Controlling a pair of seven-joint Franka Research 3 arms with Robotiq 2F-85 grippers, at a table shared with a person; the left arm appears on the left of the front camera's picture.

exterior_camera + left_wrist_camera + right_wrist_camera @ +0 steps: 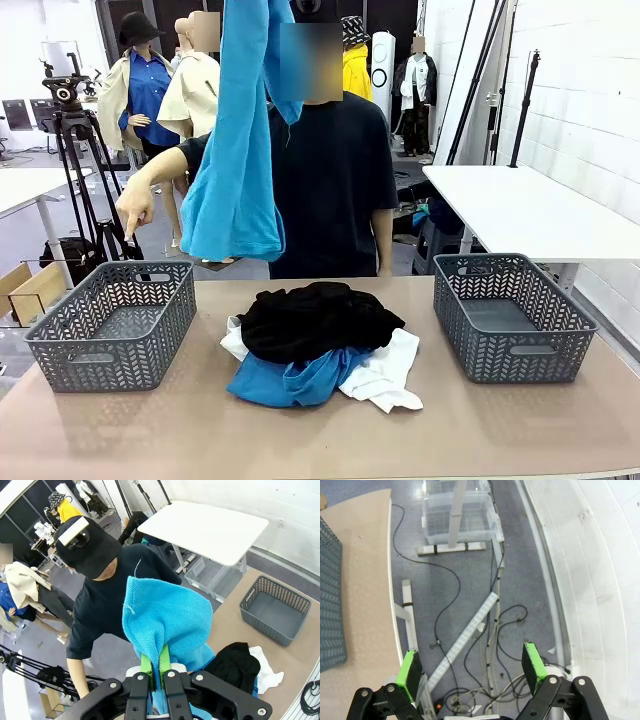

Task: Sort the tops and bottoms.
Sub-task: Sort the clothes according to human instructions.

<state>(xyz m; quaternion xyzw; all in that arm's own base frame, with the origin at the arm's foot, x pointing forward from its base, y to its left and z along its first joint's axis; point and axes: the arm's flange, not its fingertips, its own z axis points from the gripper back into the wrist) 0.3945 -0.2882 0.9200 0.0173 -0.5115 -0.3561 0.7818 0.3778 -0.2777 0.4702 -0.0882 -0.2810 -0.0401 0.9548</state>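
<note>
A bright blue top (235,130) hangs high over the table's far left. In the left wrist view my left gripper (155,662) is shut on this top's (167,620) upper edge, the cloth bunched above the green pads. On the table's middle lies a pile: the black bottoms (315,320) on top, another blue top (290,380) and a white top (385,375) under them. My right gripper (472,665) stands open and holds nothing, off the table's edge above the floor.
Grey mesh baskets stand at the left (115,325) and right (510,315), nothing in either. The person behind the table points a hand (135,205) down at the left basket. Cables and a plastic box (457,510) lie on the floor below the right gripper.
</note>
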